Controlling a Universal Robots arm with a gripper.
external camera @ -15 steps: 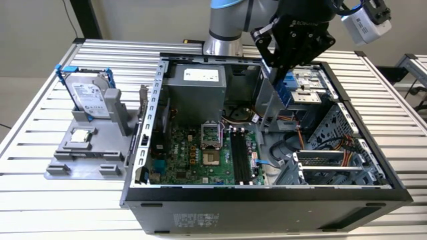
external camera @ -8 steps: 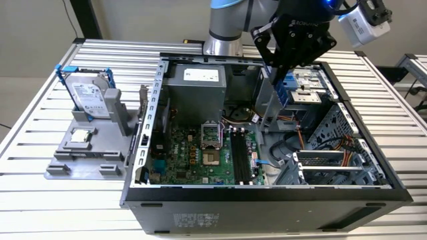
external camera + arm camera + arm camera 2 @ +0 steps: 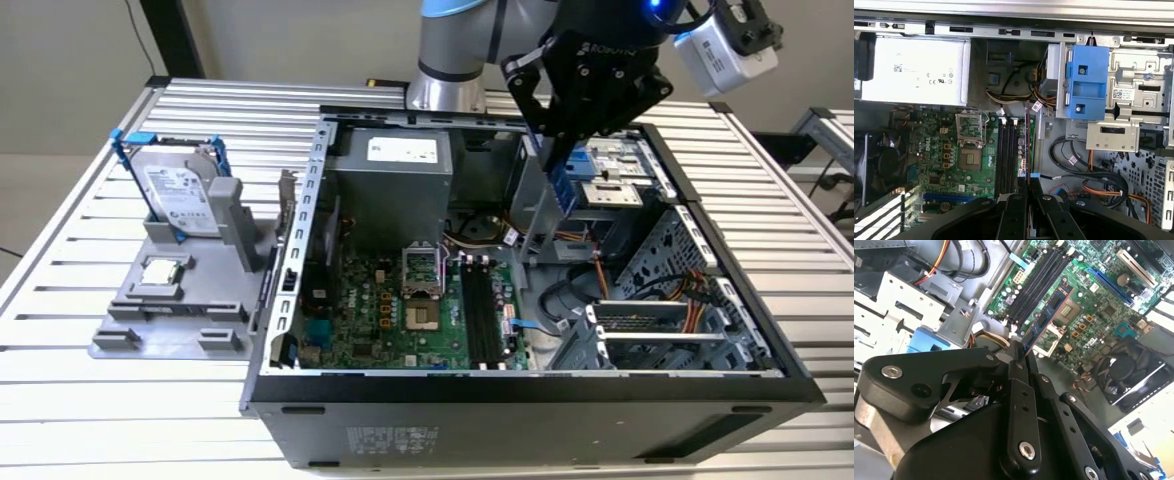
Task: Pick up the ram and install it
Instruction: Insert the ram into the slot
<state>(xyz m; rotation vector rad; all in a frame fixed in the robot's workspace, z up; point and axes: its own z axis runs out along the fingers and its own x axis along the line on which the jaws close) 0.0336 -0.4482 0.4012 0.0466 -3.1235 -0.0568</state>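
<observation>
- Exterior view: bright, even light; the slatted table [image 3: 80, 300] shines pale.
- First wrist view: shadow pools around the fan [image 3: 879, 160].
- Second wrist view: soft sheen on the gripper [image 3: 1016, 354]; glare whitens one corner.

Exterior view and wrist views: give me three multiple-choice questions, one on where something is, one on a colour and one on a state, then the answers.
1. Where is the hard drive?
A. in a grey holder, at the exterior view's left of the case
B. inside the case
C. in the gripper

2. What colour are the hard drive's rails?
A. red
B. yellow
C. blue

3. How is the gripper?
A. open and empty
B. shut on the ram
C. shut on the hard drive

Answers:
1 A: the drive stands on edge in the holder, outside the case.
2 C: blue strips run along the drive's edges.
3 B: in the second wrist view the ram's end is clamped in the gripper.
</observation>
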